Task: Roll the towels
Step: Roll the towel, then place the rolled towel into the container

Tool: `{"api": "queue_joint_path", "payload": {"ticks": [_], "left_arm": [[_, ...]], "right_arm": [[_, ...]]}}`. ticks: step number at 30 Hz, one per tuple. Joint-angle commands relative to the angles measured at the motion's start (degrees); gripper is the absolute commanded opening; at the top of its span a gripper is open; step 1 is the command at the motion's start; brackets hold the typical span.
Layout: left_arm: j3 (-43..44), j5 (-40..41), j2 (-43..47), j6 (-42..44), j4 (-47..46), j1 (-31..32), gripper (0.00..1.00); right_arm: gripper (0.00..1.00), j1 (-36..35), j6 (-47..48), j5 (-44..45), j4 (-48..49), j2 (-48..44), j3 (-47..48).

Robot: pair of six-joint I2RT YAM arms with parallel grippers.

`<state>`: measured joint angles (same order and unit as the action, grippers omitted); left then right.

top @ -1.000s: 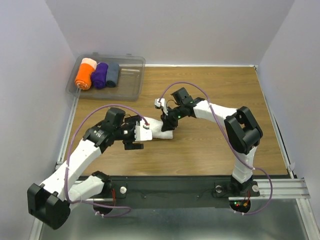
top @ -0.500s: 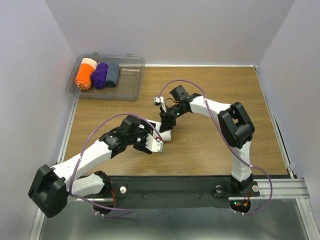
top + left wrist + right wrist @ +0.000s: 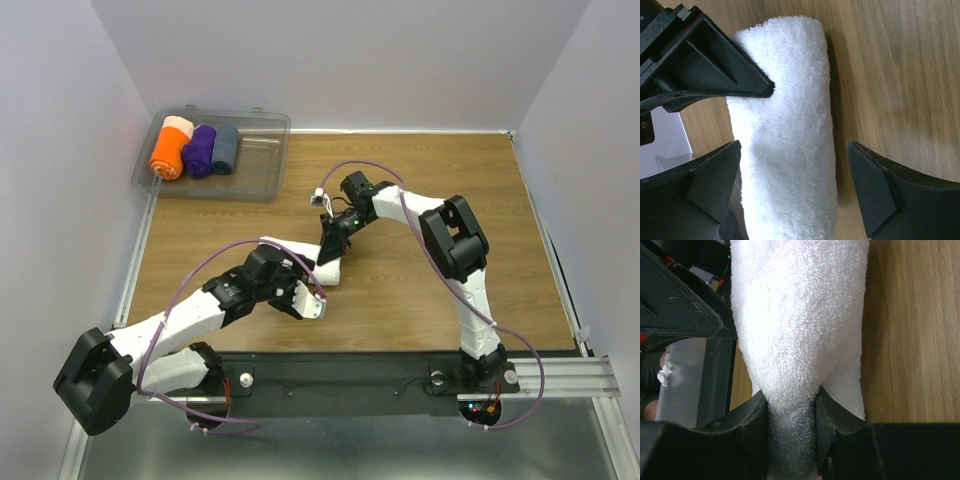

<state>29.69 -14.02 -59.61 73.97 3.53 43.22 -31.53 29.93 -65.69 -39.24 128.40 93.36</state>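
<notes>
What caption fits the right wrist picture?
Right fingers pinch one end of the rolled white towel lying on the wooden table.

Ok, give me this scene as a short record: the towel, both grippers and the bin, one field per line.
towel: white towel, rolled up, lying on the wooden table, outside the bin
right arm: right gripper shut on one end of the roll
left arm: left gripper open, one finger on each side of the roll, not squeezing it
bin: clear bin at the far left corner
bin contents: orange roll, purple roll, grey-blue roll, side by side
</notes>
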Motion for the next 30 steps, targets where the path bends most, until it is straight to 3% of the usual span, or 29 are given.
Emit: {"api": "queue_joint_path", "payload": {"ticks": [1, 4, 11, 21, 27, 30], "left_arm": [[-1.92, -0.74, 2.93, 1.61, -1.51, 0.55, 0.99], [-2.53, -0.04, 1.61, 0.82, -1.94, 0.81, 0.99], [-5.78, 3.91, -1.11, 1.34, -13.80, 0.81, 0.99], [-6.58, 6.73, -11.56, 1.17, -24.61, 0.81, 0.99], [-4.13, 8.74, -18.15, -2.07, -23.67, 0.81, 0.98], [-1.75, 8.58, -21.67, -4.89, -20.07, 0.20, 0.92]], "right_arm": [[0.06, -0.38, 1.44, 5.93, -8.65, 6.33, -0.73], [0.06, -0.20, 2.06, 5.40, -9.97, 7.21, 0.06], [0.06, -0.11, 6.10, 5.22, -15.59, 10.02, 2.61], [0.05, -0.20, 11.81, 4.78, -22.72, 12.31, 5.95], [0.06, -0.73, 14.01, 4.96, -24.74, 11.70, 6.31], [0.06, -1.16, 14.71, 5.22, -25.00, 11.61, 5.69]]}}
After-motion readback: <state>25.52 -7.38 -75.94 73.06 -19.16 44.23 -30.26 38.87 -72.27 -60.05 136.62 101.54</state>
